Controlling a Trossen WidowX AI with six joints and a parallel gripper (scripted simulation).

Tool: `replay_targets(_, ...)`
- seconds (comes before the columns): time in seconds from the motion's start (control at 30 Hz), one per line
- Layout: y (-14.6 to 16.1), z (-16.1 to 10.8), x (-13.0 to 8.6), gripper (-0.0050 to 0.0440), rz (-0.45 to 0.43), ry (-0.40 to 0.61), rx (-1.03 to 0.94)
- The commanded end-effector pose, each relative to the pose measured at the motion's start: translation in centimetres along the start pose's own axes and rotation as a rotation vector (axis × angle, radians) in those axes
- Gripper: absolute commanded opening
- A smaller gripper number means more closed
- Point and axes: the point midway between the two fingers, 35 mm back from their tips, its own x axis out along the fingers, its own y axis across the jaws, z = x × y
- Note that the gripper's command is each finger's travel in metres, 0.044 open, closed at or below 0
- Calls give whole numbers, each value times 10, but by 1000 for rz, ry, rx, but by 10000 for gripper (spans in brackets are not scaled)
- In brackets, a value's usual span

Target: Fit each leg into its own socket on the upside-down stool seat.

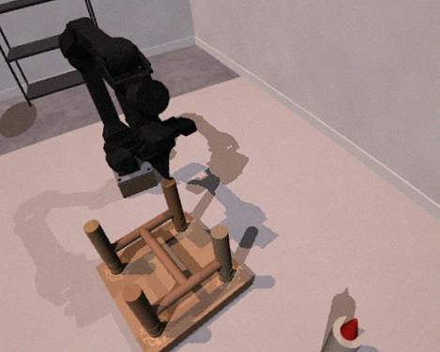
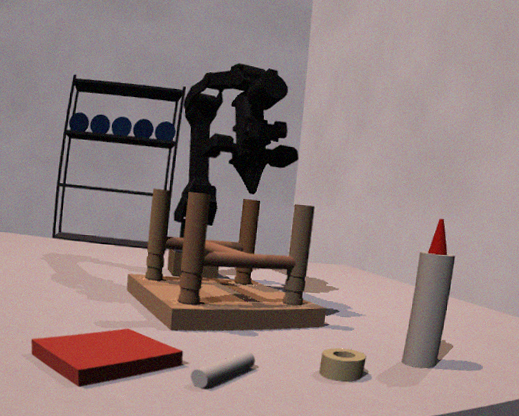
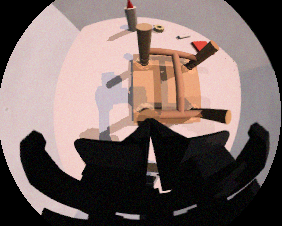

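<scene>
The wooden stool (image 1: 172, 273) lies upside down with its square seat (image 2: 225, 306) flat on the table. All four brown legs stand upright in the corner sockets, joined by cross rungs (image 1: 165, 260). The far leg (image 1: 173, 203) stands right under my gripper. My gripper (image 1: 165, 171) is shut and empty, its tip a little above that leg's top end and not touching it; it also shows in the exterior view (image 2: 252, 186). In the wrist view the shut fingers (image 3: 151, 136) point down at the stool (image 3: 165, 87).
A grey cylinder with a red cone (image 2: 429, 303) stands at the right. A tan ring (image 2: 343, 363), a small grey rod (image 2: 222, 370) and a flat red block (image 2: 106, 353) lie in front of the stool. A black shelf rack (image 2: 116, 161) stands behind.
</scene>
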Motion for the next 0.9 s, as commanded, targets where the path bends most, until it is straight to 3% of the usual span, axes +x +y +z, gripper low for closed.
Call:
replay_targets(0.0, 0, 3, -9, 0, 0, -16, 0)
replay_targets(0.33, 0, 3, -13, 0, 0, -17, 0)
replay_targets(0.67, 0, 3, -13, 240, 0, -18, 0)
replay_targets(0.73, 0, 3, -13, 240, 0, -18, 0)
replay_targets(0.87, 0, 3, -13, 336, 0, -18, 0)
